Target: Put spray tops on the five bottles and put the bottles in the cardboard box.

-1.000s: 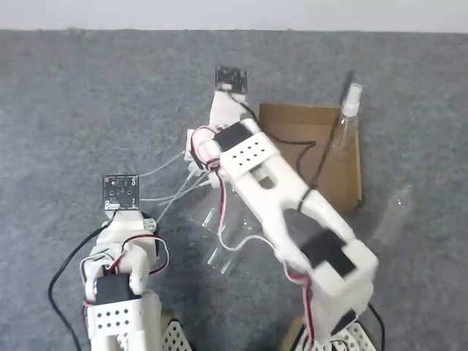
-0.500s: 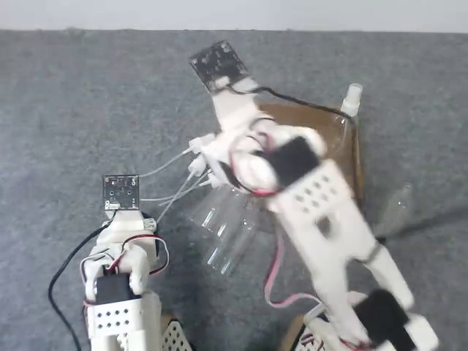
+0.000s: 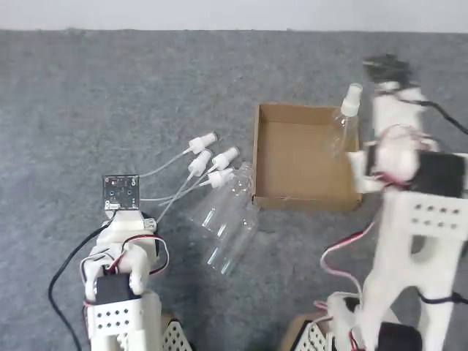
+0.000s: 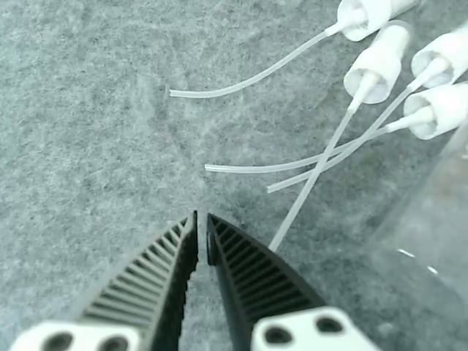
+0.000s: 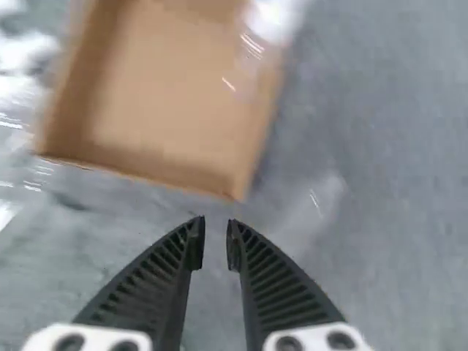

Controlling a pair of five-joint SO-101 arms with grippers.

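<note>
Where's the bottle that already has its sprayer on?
In the high view, the capped bottle stands at the far right corner of the cardboard box, close beside the right arm.

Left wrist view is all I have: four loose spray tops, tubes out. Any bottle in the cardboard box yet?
Observer: Yes, one capped bottle sits in the cardboard box, at its far right corner.
Operator: Right arm?
Observer: Right gripper hangs empty above the table, near a box corner.
Operator: Uncapped bottles?
Observer: Clear bottles lie on the table beside the box's left wall; count unclear.
</note>
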